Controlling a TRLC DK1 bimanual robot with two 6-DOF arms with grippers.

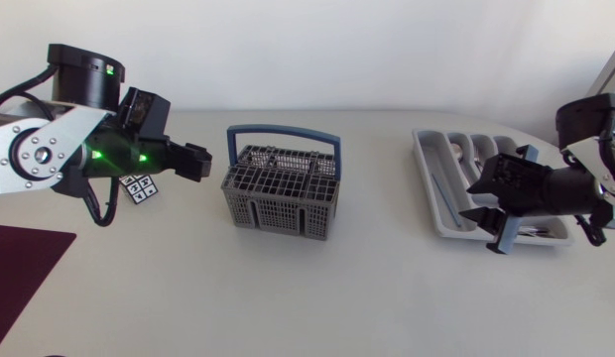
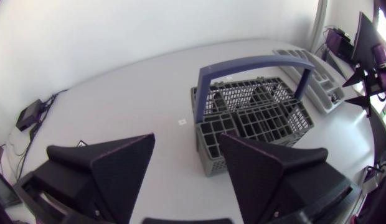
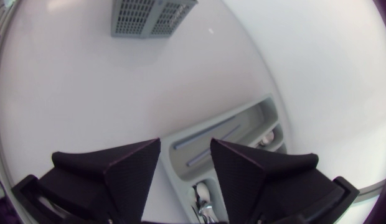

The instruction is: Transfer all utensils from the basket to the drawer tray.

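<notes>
No readable text or numbers; only black-white patterned marker tag (image 1: 139, 187).

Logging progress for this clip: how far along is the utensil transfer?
Done: utensils lie in the tray. In hand: nothing; the right claw is open above the tray, the left claw open beside the basket. Left: unclear; the basket looks empty, but not certainly.
</notes>
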